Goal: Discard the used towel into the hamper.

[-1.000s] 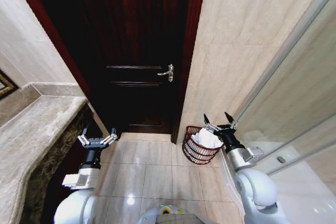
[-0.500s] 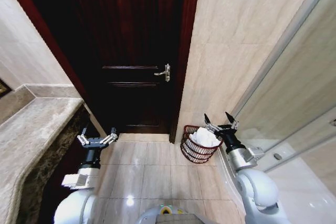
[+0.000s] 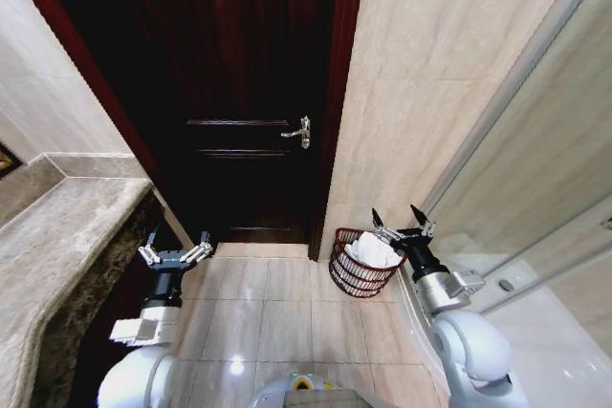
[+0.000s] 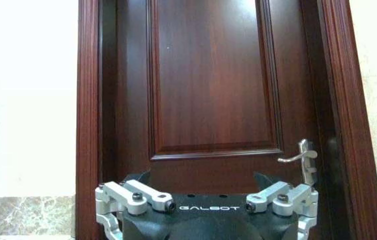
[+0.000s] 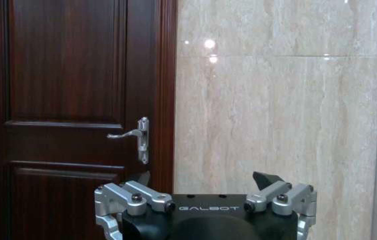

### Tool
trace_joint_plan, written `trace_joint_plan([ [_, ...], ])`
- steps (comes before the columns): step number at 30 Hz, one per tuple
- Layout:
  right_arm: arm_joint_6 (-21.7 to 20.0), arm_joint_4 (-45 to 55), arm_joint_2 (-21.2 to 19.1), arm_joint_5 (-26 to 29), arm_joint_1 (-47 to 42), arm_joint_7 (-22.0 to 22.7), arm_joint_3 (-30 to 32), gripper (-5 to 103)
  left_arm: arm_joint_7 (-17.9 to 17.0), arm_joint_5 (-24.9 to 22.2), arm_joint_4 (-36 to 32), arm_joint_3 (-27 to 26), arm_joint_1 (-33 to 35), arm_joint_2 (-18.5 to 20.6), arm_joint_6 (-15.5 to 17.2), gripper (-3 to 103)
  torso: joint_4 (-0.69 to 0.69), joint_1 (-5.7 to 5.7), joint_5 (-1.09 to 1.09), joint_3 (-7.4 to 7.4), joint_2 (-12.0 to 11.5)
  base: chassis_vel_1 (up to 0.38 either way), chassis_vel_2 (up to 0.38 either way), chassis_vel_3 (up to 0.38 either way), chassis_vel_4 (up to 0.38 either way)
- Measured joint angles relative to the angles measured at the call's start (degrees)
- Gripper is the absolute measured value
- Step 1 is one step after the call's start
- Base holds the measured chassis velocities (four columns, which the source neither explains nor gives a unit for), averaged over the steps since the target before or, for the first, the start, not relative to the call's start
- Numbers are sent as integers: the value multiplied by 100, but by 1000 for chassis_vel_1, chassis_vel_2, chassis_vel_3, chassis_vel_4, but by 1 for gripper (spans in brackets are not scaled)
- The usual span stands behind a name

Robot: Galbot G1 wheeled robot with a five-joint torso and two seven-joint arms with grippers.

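Showing hamper [image 3: 361,269], towel [image 3: 371,251] inside, head view

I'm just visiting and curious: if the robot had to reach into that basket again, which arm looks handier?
The right, probably. The right gripper hangs open right beside the hamper, where the white towel already lies. The left gripper, also open, hangs across the floor by the marble counter.

Bathroom: beige stone-tiled walls [image 3: 421,93] and floor [image 3: 268,308], marble counter [image 3: 67,236] near left, dark wooden door [image 3: 239,93] far, glass partition [image 3: 545,169] right.
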Motion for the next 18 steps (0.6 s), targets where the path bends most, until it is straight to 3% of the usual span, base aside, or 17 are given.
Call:
trace_joint_plan([
  [18, 71, -47, 10, -9, -96, -59, 65, 100, 89, 117, -6, 23, 33, -62, -8, 100, 0, -4, 0, -2, -5, 69, -64, -69, 72],
])
